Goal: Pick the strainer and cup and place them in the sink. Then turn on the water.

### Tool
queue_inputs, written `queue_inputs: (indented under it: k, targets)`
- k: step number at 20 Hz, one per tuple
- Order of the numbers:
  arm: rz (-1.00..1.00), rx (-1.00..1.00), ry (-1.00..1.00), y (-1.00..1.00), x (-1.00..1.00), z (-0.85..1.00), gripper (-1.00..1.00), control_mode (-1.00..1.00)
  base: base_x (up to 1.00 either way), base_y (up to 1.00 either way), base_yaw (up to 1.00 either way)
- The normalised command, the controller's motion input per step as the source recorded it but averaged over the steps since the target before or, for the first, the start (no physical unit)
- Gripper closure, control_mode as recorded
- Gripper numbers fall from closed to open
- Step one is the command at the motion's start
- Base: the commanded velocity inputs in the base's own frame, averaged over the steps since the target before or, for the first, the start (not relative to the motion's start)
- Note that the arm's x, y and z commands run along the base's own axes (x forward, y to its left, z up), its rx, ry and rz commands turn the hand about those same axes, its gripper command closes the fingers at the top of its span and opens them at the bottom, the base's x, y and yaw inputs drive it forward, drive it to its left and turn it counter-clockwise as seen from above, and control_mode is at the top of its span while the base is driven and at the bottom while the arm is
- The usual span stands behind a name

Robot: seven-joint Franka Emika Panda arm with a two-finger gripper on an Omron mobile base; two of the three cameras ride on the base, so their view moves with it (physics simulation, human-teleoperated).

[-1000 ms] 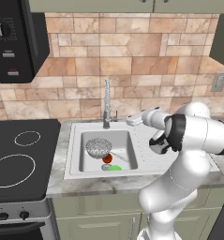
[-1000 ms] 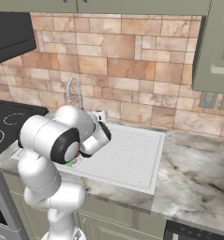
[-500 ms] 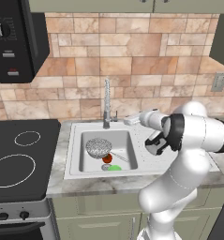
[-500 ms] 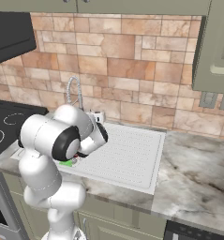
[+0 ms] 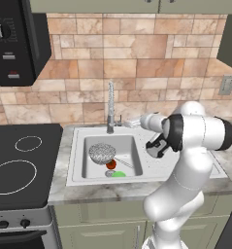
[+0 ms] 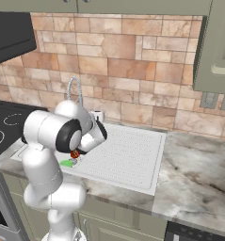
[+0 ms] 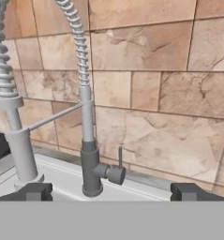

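The gripper [image 7: 111, 191] is spread wide and grasps nothing; its two dark fingertips [image 7: 33, 191] stand far apart at the bottom of the hand view. Straight ahead of it, between the tips and a little beyond them, rises the faucet [image 7: 90, 154], its small lever [image 7: 119, 161] on the side nearer the right tip, not touching either one. The sink [image 5: 78, 165] lies below and to the left of the hand. In its basin sit the strainer [image 5: 102, 152] and, beside a small red ball [image 5: 111, 165], the green cup [image 5: 118, 174].
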Motion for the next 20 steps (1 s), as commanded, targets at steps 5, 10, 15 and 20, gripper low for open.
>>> queue_inputs:
  k: [5, 10, 15, 20]
  targets:
    - [0.04, 0.05, -0.04, 0.0, 0.32, -0.22, -1.0, -1.0, 0.0, 0.0, 0.0]
    - [0.03, 0.04, -0.04, 0.0, 0.2, -0.25, -1.0, -1.0, 0.0, 0.0, 0.0]
    - [0.01, 0.03, -0.06, -0.04, 0.04, -0.28, -1.0, -1.0, 0.0, 0.0, 0.0]
    - [0.01, 0.02, -0.05, -0.1, 0.07, -0.25, -1.0, -1.0, 0.0, 0.0, 0.0]
